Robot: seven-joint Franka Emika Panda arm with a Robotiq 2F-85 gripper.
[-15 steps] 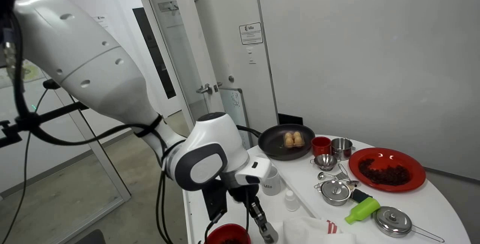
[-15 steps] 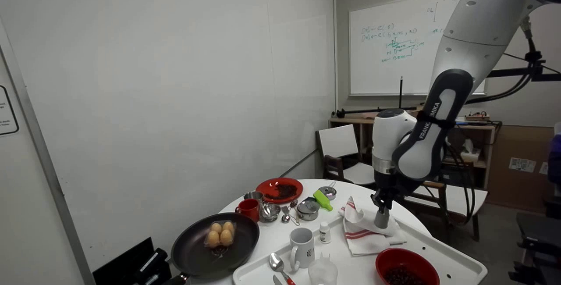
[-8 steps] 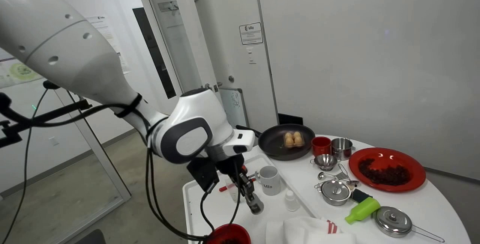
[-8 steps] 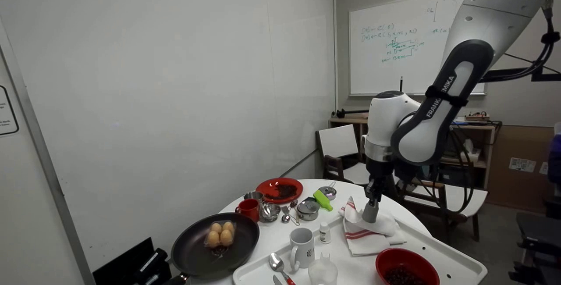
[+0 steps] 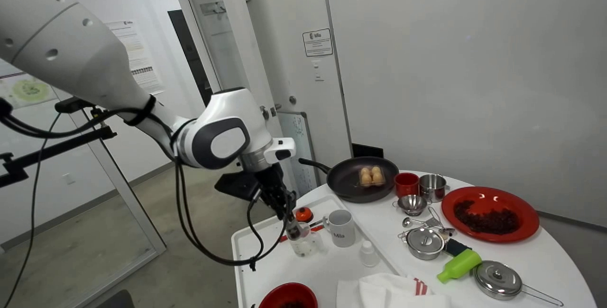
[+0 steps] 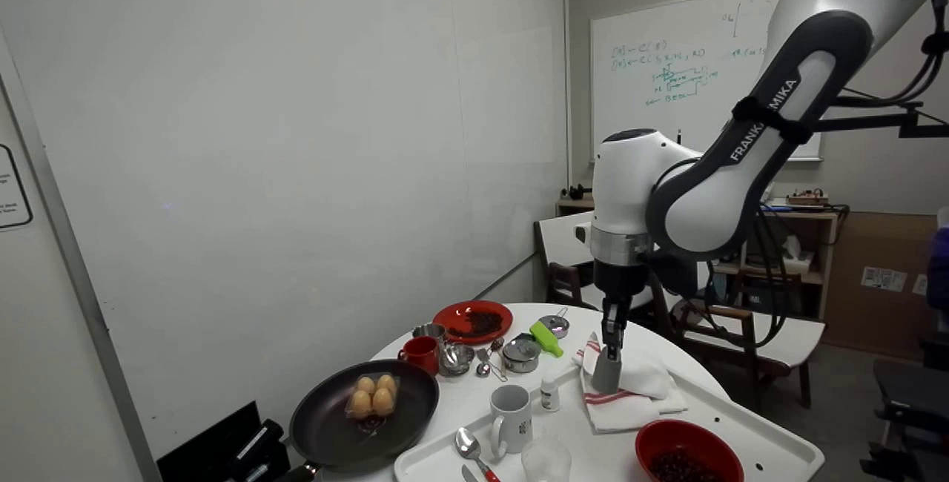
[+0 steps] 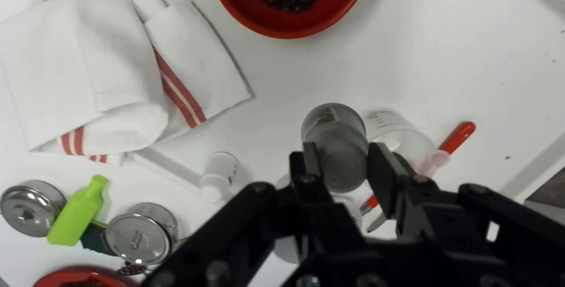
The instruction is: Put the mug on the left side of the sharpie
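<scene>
Across it swept! In an exterior view the arm (image 5: 223,140), which a second before had partly covered the mug (image 5: 342,229), now stood clear of it, uncovering a round orange object (image 5: 303,214) too. The jaws were clamped on a small grey cylinder (image 7: 337,152), just as before. And the mug? Not budged: upright on the tray (image 5: 332,267), handle toward the spoon (image 6: 469,446).

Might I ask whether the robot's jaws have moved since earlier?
Yes; in an exterior view, the jaws shifted from below the mug to its left in the picture.
</scene>
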